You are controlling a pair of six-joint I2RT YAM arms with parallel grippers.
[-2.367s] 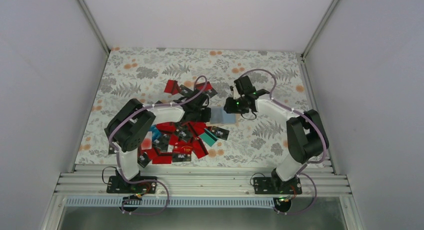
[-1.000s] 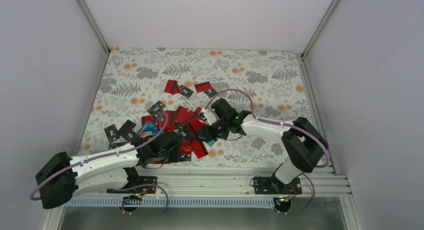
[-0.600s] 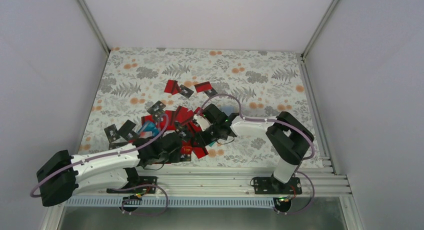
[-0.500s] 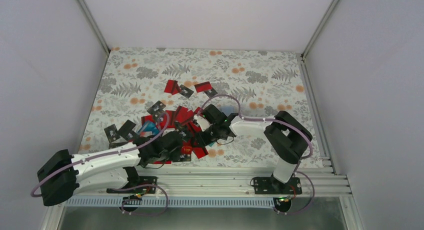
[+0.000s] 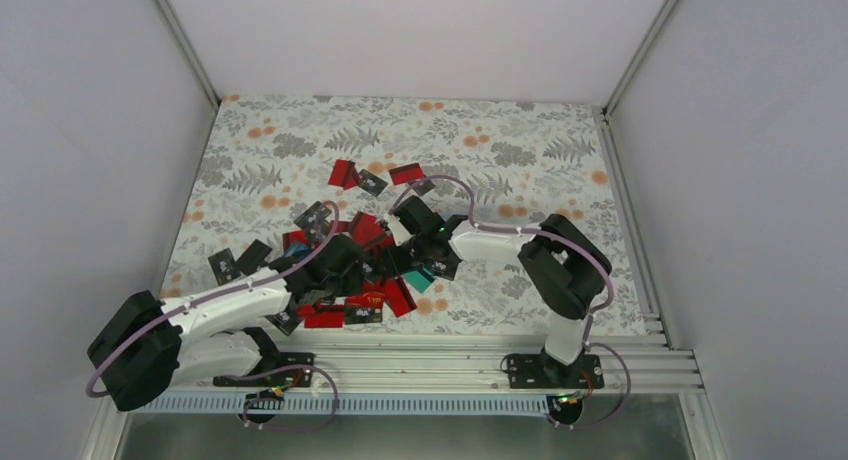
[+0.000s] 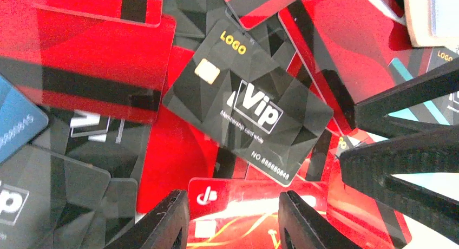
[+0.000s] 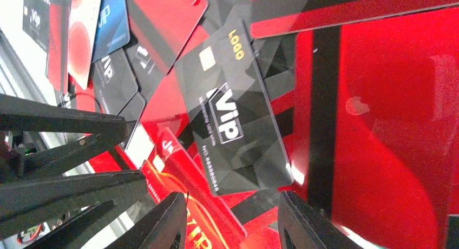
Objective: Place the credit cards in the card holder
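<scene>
The credit cards (image 5: 360,280) lie in an overlapping heap of red, black, teal and blue near the front middle of the table. Both grippers hover low over this heap, tips almost meeting. My left gripper (image 6: 233,222) is open, its jaws straddling a red card with yellow lines (image 6: 243,211) that lies flat. Just beyond it is a black VIP card (image 6: 249,103). My right gripper (image 7: 233,222) is open over the same black VIP card (image 7: 233,113) and red cards. A tan corner of the card holder (image 6: 427,21) shows at the upper right of the left wrist view; the arms hide it from above.
More cards lie apart from the heap: red and black ones further back (image 5: 370,178) and black ones to the left (image 5: 225,265). A floral cloth (image 5: 520,150) covers the table. An aluminium rail (image 5: 400,365) runs along the near edge, and white walls close in both sides.
The left gripper has moved into the heap and its jaws have spread wider. The right gripper has drifted left, meeting the left one.
</scene>
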